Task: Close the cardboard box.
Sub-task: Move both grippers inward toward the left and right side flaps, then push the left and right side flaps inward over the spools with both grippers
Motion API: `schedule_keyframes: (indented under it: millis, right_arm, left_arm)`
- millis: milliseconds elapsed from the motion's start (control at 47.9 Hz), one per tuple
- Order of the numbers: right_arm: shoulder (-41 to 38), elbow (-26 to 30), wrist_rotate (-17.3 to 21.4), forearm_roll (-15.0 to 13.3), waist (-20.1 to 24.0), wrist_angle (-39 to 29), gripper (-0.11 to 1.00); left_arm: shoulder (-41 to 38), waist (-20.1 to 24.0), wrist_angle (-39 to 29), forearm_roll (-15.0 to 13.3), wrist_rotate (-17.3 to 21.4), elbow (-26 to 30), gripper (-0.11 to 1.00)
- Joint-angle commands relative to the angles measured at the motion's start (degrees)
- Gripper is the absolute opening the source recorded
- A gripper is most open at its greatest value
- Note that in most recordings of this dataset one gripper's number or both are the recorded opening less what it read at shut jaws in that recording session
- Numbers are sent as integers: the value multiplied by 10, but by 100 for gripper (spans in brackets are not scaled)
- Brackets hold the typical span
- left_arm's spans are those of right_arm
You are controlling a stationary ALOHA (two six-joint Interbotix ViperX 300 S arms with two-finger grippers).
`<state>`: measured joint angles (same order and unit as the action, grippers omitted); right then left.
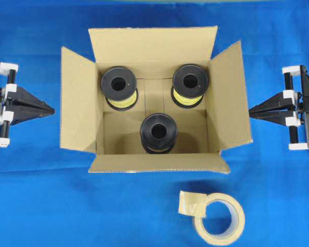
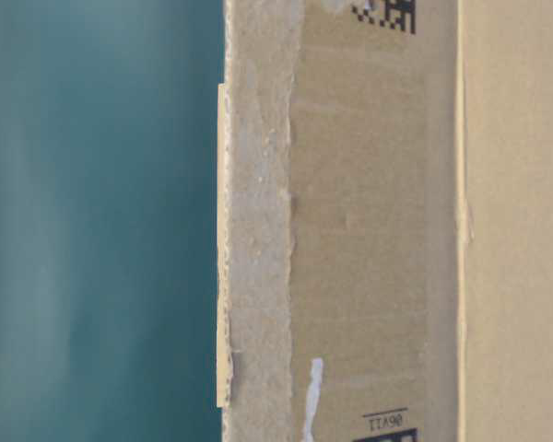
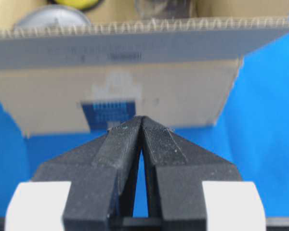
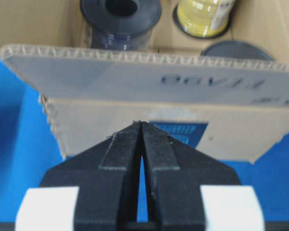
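Cardboard box (image 1: 154, 92) is seen at the centre of the overhead view, standing on the blue-covered desk (image 1: 31, 206) with all four flaps splayed outward, so nothing of the closing is judged done. Three spools (image 1: 157, 133) are held inside, and a tape roll (image 1: 220, 218) lies at the lower right, just below the box. The left gripper (image 1: 50, 109) is moving at the left edge of the frame and the right gripper (image 1: 252, 109) at the right edge, each near a side flap but apart from it; in both wrist views the fingers (image 3: 127, 139) are pressed together on nothing. For the step in hand, the clenched tips are best used as pushers: each side flap (image 1: 78, 100) should be met from below its outer edge and swept up and inward over the spools, both arms working evenly so the box is not slid sideways. The upper and lower flaps would be folded afterwards. The table-level view shows box wall at close range.
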<state>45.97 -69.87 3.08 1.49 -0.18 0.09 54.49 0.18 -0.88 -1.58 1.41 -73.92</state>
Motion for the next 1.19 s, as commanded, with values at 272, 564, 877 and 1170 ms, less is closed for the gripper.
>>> schedule_keyframes:
  millis: [272, 564, 877, 1170]
  right_arm:
    - [-69, 41, 1, 2, -1, 93, 0]
    - [-138, 76, 1, 1, -1, 150, 0]
    - [-250, 126, 1, 1, -1, 190, 0]
    - [-347, 152, 1, 17, -3, 220, 0]
  left_arm:
    - [-137, -2, 176, -2, 4, 38, 0]
    - [-250, -2, 226, -1, 5, 102, 0]
    - [-364, -2, 243, -1, 5, 171, 0]
    - [-449, -3, 261, -5, 0, 198, 0]
